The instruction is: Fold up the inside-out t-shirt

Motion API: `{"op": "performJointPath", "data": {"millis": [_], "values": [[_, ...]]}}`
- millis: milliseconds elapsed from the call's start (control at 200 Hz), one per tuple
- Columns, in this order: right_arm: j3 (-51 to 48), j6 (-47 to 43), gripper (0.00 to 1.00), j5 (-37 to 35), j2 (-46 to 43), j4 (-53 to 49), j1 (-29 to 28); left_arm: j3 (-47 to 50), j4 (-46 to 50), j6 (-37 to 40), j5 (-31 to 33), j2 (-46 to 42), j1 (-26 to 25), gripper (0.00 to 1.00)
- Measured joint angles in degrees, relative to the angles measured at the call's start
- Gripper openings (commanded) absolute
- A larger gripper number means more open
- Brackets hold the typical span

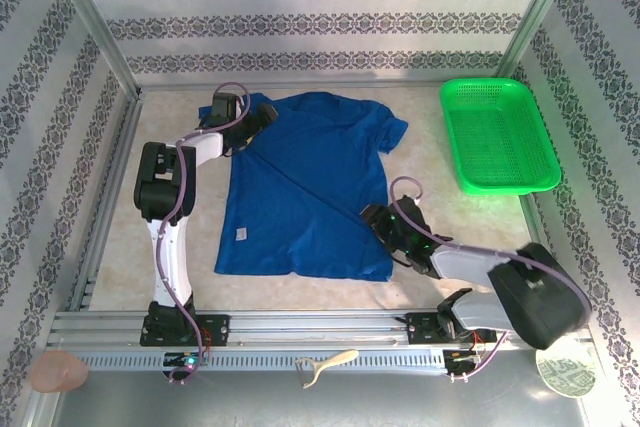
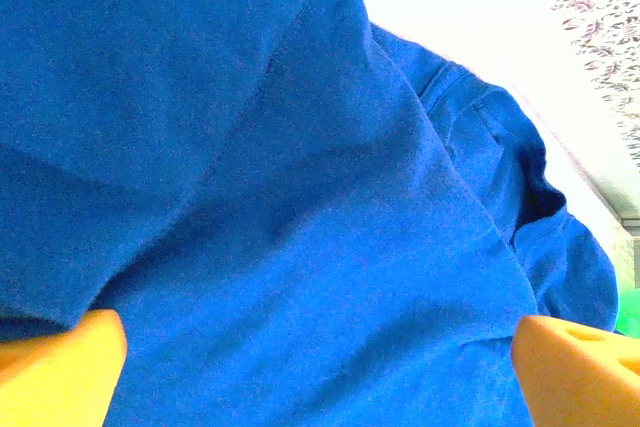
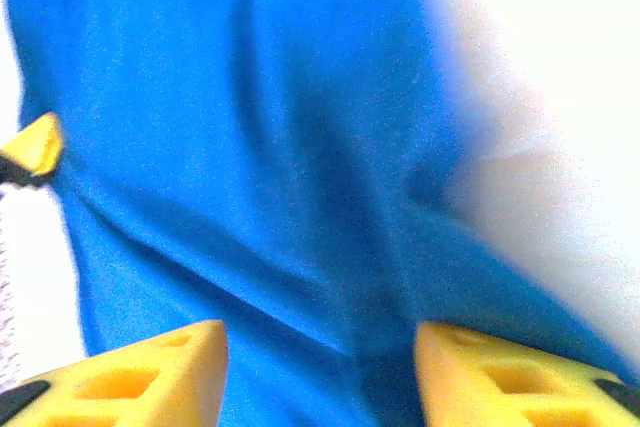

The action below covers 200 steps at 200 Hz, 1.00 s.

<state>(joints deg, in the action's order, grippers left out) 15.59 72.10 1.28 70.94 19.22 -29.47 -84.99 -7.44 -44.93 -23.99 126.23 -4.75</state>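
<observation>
The inside-out t-shirt [image 1: 305, 187] lies spread flat on the table, royal blue, with a small white label [image 1: 240, 235] near its lower left hem. A diagonal crease runs from its upper left to its lower right. My left gripper [image 1: 262, 119] hovers at the upper left shoulder, open wide, its orange fingers [image 2: 60, 367] far apart over the t-shirt [image 2: 300, 197]. My right gripper [image 1: 378, 219] is at the lower right edge of the cloth. Its yellow fingers [image 3: 150, 377] stand apart with wrinkled t-shirt cloth [image 3: 260, 147] below and between them, not pinched.
A green mesh basket [image 1: 497, 134] sits at the back right, apart from the shirt. Patterned walls enclose the table on three sides. On the near ledge lie a pink object [image 1: 57, 372], a cream tool [image 1: 325, 364] and a round disc [image 1: 565, 372].
</observation>
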Motion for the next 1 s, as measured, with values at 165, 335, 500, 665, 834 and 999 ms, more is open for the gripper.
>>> {"op": "performJointPath", "data": {"millis": [165,335,500,665,834,999], "values": [[4.79,-8.04,0.98,-4.92,-13.77,-21.33,1.75,0.13,-0.24,-0.17,-1.01,-0.33,0.28,1.0],[14.16,-16.72,0.98,-11.23,-25.09,-34.6,1.77,1.88,1.64,-0.11,-2.58,-4.28,0.76,1.0],[16.13,-20.11,0.96,-12.33,-30.75,-39.1,2.01,9.14,0.68,-0.2,-5.81,-17.66,0.96,1.0],[10.27,-19.52,0.71,-5.79,-36.72,-35.78,1.92,20.0,-0.7,-0.04,-9.07,-34.62,-0.61,1.0],[1.7,-13.0,0.52,-2.49,-42.62,-33.92,-3.72,33.51,2.8,2.99,-8.83,-52.24,-8.39,1.0],[-4.26,-4.07,0.45,-10.08,-45.4,-35.08,-23.06,46.8,9.22,4.61,-3.69,-72.04,-18.99,1.0]]}}
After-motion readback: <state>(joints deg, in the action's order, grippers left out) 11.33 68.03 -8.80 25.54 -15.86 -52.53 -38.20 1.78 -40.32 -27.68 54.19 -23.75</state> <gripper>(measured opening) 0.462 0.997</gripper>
